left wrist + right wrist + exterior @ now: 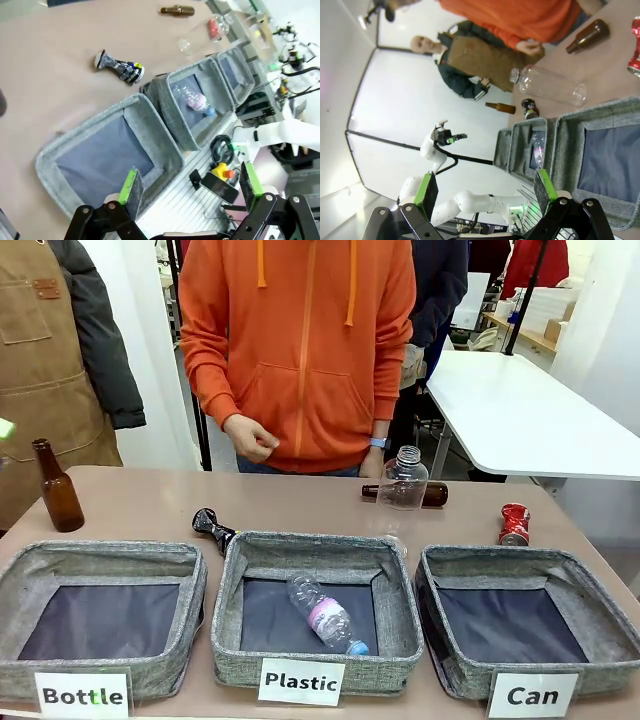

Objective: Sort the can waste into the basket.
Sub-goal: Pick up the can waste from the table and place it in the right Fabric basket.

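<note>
The left hand [190,182] and right hand [485,187] both stand spread wide, gripping nothing, back from the bins' near side. The Can basket [500,558] sits at the near right corner of the table [140,502]. The red can [514,524] stands just behind the basket's far rim, near the table's right edge. The black can [213,528] lies at the Plastic bin's [310,543] far left corner, with open table beyond.

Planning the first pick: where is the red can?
In the front view the red can sits at the right, just behind the Can basket, right of the lying brown bottle.
</note>
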`<state>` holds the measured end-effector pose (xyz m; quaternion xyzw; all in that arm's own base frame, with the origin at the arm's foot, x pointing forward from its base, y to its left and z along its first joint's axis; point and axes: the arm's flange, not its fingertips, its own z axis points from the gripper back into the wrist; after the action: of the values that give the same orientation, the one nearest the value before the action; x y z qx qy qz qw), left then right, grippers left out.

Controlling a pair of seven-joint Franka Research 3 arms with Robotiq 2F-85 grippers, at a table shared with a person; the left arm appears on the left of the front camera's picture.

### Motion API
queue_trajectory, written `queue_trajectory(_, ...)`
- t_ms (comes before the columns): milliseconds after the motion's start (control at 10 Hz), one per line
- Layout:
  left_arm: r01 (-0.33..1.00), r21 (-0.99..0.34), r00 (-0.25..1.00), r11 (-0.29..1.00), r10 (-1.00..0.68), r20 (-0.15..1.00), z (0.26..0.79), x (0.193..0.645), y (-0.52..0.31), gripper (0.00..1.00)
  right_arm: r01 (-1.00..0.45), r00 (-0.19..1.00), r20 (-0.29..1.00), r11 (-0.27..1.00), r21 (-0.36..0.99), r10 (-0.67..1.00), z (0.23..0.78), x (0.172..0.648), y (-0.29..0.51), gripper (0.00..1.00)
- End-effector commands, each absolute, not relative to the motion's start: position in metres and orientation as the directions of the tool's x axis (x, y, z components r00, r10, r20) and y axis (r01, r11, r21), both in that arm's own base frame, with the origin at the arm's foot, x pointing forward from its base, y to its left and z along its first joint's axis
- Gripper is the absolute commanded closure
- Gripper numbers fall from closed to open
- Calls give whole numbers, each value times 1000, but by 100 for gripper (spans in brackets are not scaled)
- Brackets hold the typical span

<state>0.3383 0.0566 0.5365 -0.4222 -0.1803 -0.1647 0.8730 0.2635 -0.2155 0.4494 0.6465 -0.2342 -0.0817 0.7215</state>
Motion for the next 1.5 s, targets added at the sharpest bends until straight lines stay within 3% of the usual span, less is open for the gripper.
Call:
queue_trajectory(0, 462, -595, 872, 658, -215, 439, 534, 358, 10, 0, -214, 872, 260, 154, 965, -415, 451, 264, -217, 0)
queue_trajectory(200, 401, -514, 907, 758, -250, 340, 511, 392, -50, 0, -214, 872, 260, 154, 965, -415, 451, 264, -217, 0)
queue_trajectory(500, 282, -432, 939, 857, -153, 309, 482, 424, -103, 0, -214, 872, 260, 154, 965, -415, 451, 264, -217, 0)
queue_trajectory(700, 226, -483, 959, 846, -107, 262, 468, 442, -126, 0, -214, 872, 260, 154, 965, -415, 451, 264, -217, 0)
queue_trajectory(800, 219, -587, 974, 779, -137, 182, 473, 448, -125, 0, -214, 872, 260, 154, 965, -415, 451, 264, -217, 0)
queue_trajectory(900, 267, -451, 947, 852, -144, 288, 461, 432, -120, 0, -214, 872, 260, 154, 965, -415, 451, 264, -217, 0)
queue_trajectory(1200, 253, -485, 957, 837, -143, 253, 460, 440, -127, 0, -214, 872, 260, 154, 965, -415, 451, 264, -217, 0)
queue_trajectory(1300, 56, -477, 973, 877, 60, 225, 449, 443, -142, 0, -214, 872, 260, 154, 965, -415, 451, 264, -217, 0)
queue_trajectory(1400, -61, -399, 981, 915, 128, 143, 444, 447, -162, 0, -214, 872, 260, 154, 965, -415, 451, 264, -217, 0)
